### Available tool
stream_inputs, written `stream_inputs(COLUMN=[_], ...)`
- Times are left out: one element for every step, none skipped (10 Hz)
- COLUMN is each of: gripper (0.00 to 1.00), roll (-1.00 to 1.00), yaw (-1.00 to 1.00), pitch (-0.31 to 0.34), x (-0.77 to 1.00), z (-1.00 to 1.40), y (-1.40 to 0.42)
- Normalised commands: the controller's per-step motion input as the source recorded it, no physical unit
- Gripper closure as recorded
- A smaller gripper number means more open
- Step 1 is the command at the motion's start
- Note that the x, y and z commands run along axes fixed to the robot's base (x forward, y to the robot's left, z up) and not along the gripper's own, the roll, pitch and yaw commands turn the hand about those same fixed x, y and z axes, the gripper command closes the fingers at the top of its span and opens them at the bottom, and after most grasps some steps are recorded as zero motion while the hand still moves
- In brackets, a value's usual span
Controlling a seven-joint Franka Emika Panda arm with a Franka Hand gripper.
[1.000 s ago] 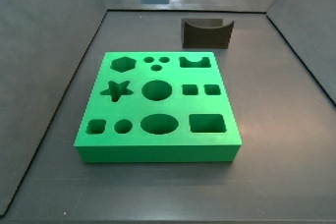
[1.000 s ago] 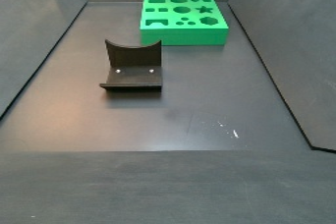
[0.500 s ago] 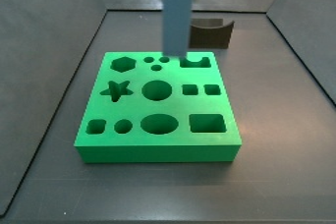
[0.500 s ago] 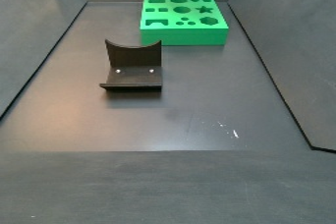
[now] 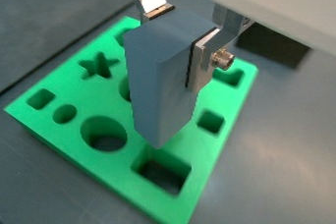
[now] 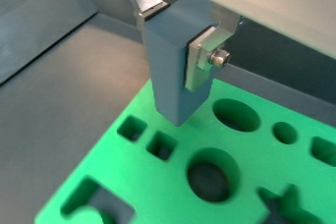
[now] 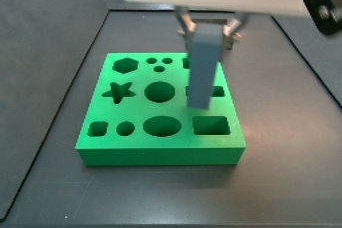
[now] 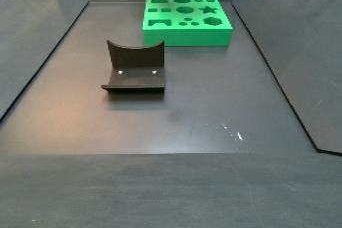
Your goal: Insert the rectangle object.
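Observation:
My gripper (image 7: 207, 27) is shut on the rectangle object (image 7: 203, 67), a slate-blue block that hangs upright from it. In a side view the block's lower end is above the right part of the green shape board (image 7: 134, 112), just behind the rectangular hole (image 7: 211, 125). Both wrist views show the block (image 5: 164, 81) (image 6: 175, 66) clamped between the silver fingers (image 5: 207, 51) (image 6: 203, 56) of the gripper (image 5: 182, 27) (image 6: 175, 27), above the board (image 5: 79, 95) (image 6: 132, 169). In a side view the board (image 8: 187, 34) shows with the block's lower end at the top edge of the picture.
The dark fixture (image 8: 134, 69) stands on the grey floor apart from the board, and a dark corner of it shows in a wrist view (image 5: 282, 46). The board has star, hexagon, round and square holes. Low walls edge the floor.
The gripper with the block has come down and forward, from the far edge to above the board's right side near the rectangular hole. The board and fixture have not moved.

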Motion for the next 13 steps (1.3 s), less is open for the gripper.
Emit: stream_inputs(gripper=[1.0,1.0,1.0,1.0,1.0,1.0,1.0,1.0,1.0,1.0,1.0,1.0,1.0], roll=[0.0,-0.01,0.03,0.11,0.02,0.07,0.08,0.08,0.11,0.12,0.13,0.13,0.13], yaw=[-0.71,-0.68,-0.71,-0.71,-0.89,-0.91,-0.85,-0.85,-0.9,-1.0,-1.0,-1.0,-1.0], pitch=[0.0,0.053,0.101,0.17,0.051,0.041,0.017,0.013,0.049,0.033,0.031,0.031,0.03], x=[0.11,0.21,0.15,0.03,0.01,0.0,0.09,0.11,0.0,-0.05,-0.06,-0.06,-0.06], z=[-0.19,-0.08,-0.19,-0.3,-0.09,-0.21,-0.24,-0.24,-0.28,-0.3,-0.3,-0.3,-0.3], y=[-0.4,-0.39,-0.26,-0.13,-0.21,-0.14,-0.14,-0.14,-0.08,-0.03,-0.01,-0.01,-0.01])
